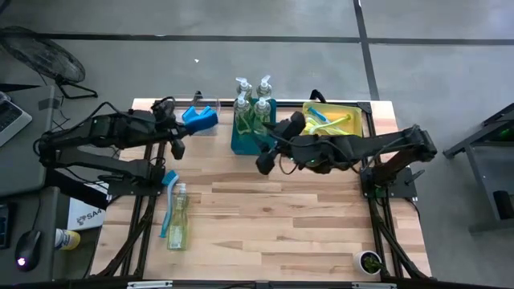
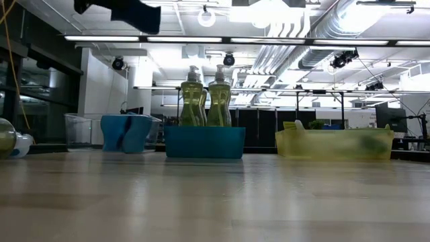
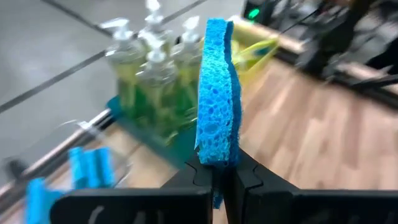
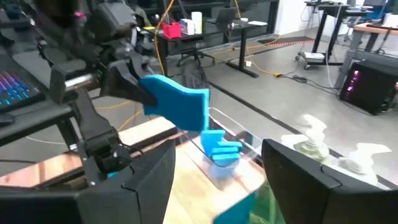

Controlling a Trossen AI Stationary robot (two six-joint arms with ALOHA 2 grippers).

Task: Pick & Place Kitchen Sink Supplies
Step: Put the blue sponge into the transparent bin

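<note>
Blue sponge (image 3: pixel 216 102) is sitting upright in the left gripper (image 3: pixel 221 180), whose jaws are pinching tight on its lower edge. Taking the teal bin (image 1: pixel 243 138) as our marker: nearest the front edge of the bench (image 1: pixel 265 217), well short of the bin and off toward the left arm's side, a soap bottle (image 1: pixel 177 218) is lying flat with a blue dish brush (image 1: pixel 168 202) touching it. Those two are waiting their turn.

Closer to the bin now, the right gripper (image 1: pixel 263 163) is hovering just in front of it, jaws standing apart and carrying nothing. Its wrist camera is looking straight across at the sponge in the other arm's grip.

In the bin itself, pump bottles (image 1: pixel 253 103) are standing upright. Beside the bin on the left arm's side, the clear bin (image 1: pixel 197 114) is already holding blue sponges (image 1: pixel 201 118), and the left gripper is hanging in the air just beside it. On the bin's other side, the yellow bin (image 1: pixel 359 118) is holding brushes (image 1: pixel 328 122).

By the look of it, this is the carry of a sponge toward the clear bin. The next move is calling for the left arm to centre over that bin, lower, then release so the sponge drops in with the others.
</note>
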